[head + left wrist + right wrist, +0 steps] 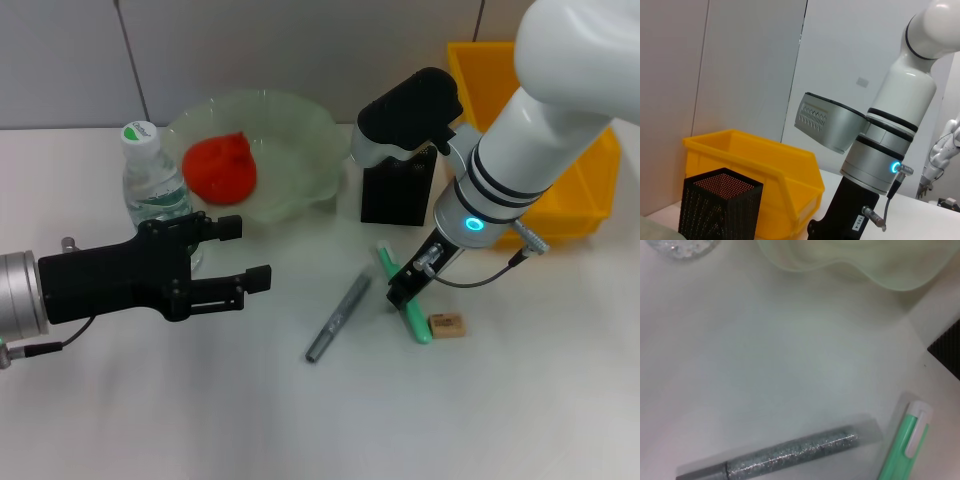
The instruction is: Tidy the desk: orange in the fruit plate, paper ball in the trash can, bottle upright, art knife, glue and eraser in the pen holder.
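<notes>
The orange (pixel 220 168) lies in the pale green fruit plate (pixel 300 130). A water bottle (pixel 150 185) stands upright left of the plate. My left gripper (pixel 250 253) hovers open just in front of the bottle, holding nothing. The right gripper (pixel 402 291) is low over the green art knife (pixel 412 318), in front of the black mesh pen holder (pixel 398 192). A grey glitter glue stick (pixel 338 318) lies left of the knife, and a tan eraser (pixel 447 324) lies to its right. The right wrist view shows the glue stick (pixel 790 455) and the art knife (pixel 905 445). No paper ball is in view.
A yellow bin (pixel 575 185) stands at the back right, behind the right arm. The left wrist view shows the pen holder (pixel 720 205), the yellow bin (pixel 765 165) and the right arm (pixel 880 150). White table extends toward the front.
</notes>
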`<state>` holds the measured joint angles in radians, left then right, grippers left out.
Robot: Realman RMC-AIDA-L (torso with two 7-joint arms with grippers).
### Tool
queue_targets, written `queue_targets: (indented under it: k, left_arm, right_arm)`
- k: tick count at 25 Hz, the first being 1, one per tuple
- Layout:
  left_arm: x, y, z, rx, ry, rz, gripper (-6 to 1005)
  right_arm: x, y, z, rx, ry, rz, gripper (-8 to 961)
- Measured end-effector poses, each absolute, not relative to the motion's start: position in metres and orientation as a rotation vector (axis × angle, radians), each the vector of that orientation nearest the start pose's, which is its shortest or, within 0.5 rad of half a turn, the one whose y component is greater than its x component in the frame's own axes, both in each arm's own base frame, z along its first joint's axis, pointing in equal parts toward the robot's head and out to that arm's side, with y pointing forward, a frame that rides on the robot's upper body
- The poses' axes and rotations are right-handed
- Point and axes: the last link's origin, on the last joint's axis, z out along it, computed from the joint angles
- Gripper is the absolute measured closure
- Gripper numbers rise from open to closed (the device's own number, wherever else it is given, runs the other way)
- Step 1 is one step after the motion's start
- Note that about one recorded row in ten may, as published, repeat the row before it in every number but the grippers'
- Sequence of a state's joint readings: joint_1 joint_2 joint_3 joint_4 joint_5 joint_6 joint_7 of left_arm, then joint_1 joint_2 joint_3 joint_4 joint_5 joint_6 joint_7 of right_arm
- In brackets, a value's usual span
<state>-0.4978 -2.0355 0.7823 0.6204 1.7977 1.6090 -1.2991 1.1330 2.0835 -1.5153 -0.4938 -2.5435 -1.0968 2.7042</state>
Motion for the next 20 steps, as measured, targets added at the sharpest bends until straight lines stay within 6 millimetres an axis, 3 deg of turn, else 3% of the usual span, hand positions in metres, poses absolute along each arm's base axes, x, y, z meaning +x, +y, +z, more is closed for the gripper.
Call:
queue_targets:
  k: [20]
  left_arm:
    - [-0.2540, 0.3286, 0.0161, -2.691, -0.488, -0.866, 221]
  right_arm:
    - [0.1544, 0.4182, -0.0879, -2.498, 0.985, -0.635, 626]
